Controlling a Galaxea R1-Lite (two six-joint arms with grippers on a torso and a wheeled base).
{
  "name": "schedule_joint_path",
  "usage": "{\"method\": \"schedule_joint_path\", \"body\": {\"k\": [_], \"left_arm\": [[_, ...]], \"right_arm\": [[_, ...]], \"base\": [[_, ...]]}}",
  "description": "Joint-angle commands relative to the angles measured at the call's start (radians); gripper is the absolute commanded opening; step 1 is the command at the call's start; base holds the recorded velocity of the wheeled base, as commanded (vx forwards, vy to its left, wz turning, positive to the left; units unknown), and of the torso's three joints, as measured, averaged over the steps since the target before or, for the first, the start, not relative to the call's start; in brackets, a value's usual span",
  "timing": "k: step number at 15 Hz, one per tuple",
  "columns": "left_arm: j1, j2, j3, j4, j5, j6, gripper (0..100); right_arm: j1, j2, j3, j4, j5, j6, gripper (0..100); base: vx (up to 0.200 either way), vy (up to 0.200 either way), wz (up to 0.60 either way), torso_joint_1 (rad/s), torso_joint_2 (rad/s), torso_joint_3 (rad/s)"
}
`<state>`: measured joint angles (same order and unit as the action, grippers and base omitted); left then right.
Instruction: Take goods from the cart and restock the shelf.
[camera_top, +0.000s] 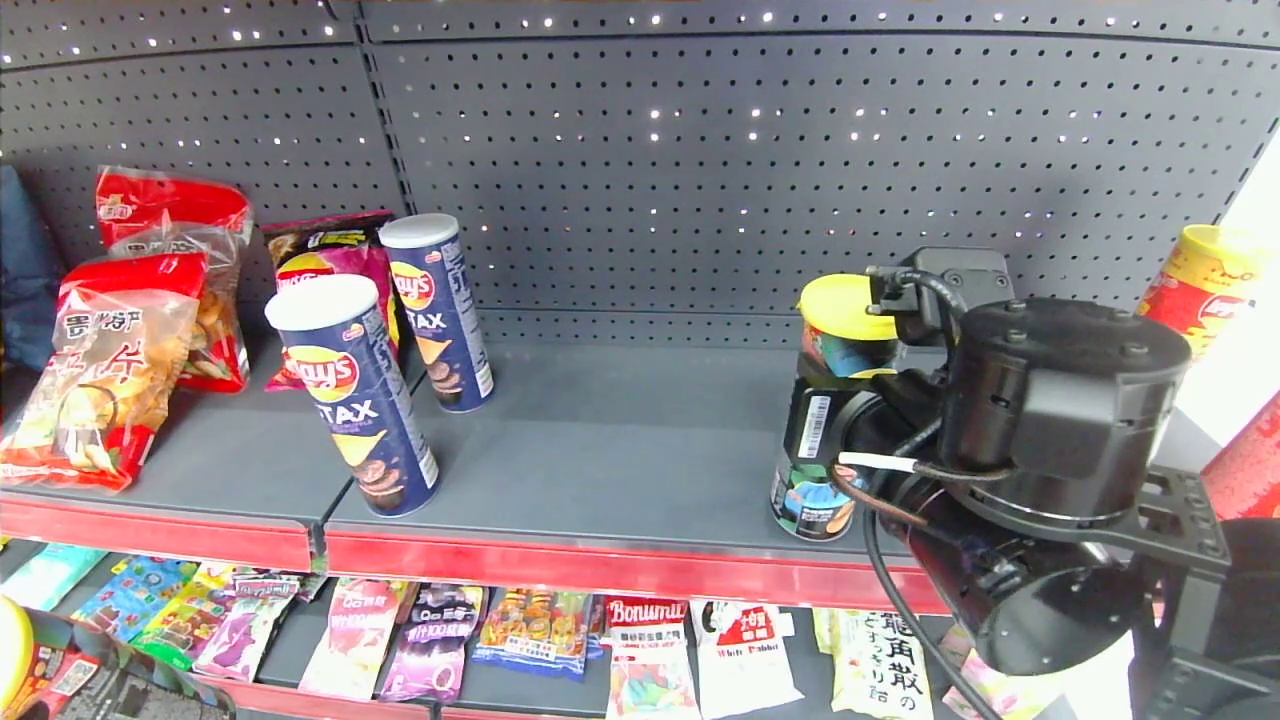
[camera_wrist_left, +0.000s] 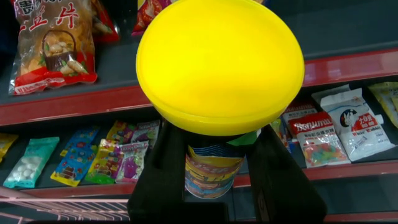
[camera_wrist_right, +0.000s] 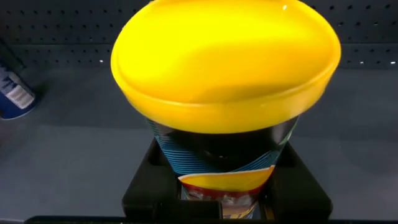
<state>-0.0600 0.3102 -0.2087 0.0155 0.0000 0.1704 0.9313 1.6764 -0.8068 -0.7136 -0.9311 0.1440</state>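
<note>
Grey metal shelf (camera_top: 620, 440) with a perforated back panel and a red front lip, the widest thing in the head view. Right gripper (camera_wrist_right: 221, 186) is over the deck near that lip. Its black fingers (camera_wrist_right: 146, 180) are closed against both sides of a tall can with a yellow lid and a dark, many-coloured printed body (camera_top: 812, 470). The can stands upright between them, its base down at the deck just behind the lip. Left gripper (camera_wrist_left: 217, 168) hangs out in front of the shelving. Its fingers (camera_wrist_left: 163, 162) clamp a second yellow-lidded can with a blue-and-yellow printed body (camera_wrist_left: 217, 68), which sits between the pads with the lid above them. Well to the robot's left of the right fingers lies a large red snack bag (camera_top: 100, 370), with another red bag (camera_top: 170, 260) behind it. Between those bags and the right fingers stand two blue cardboard chip tubes with white lids, one forward (camera_top: 350, 400) and one farther back (camera_top: 440, 310). A purple chip bag (camera_top: 335, 255) stands just behind and between them. On the other side of the right fingers, at the far edge, stands a yellow-and-red tube (camera_top: 1200, 285). Below the fingers of both grippers a lower shelf carries a row of small flat sweet packets (camera_top: 640, 650).
</note>
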Motion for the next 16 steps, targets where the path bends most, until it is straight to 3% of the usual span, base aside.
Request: {"method": "schedule_joint_path", "body": {"k": [1,13,16], "left_arm": [[0.000,0.000,0.000,0.000,0.000,0.000,0],[0.002,-0.016,0.015,0.000,0.000,0.000,0],[0.000,-0.022,0.022,0.000,0.000,0.000,0]], "right_arm": [[0.004,0.013,-0.003,-0.001,-0.003,-0.001,0],[0.031,0.029,-0.017,-0.003,-0.002,0.026,0],[0.027,0.062,-0.052,-0.007,-0.081,0.046,0]], "base": [[0.000,0.000,0.00,0.000,0.00,0.000],[0.000,0.000,0.00,0.000,0.00,0.000],[0.000,0.000,0.00,0.000,0.00,0.000]]}}
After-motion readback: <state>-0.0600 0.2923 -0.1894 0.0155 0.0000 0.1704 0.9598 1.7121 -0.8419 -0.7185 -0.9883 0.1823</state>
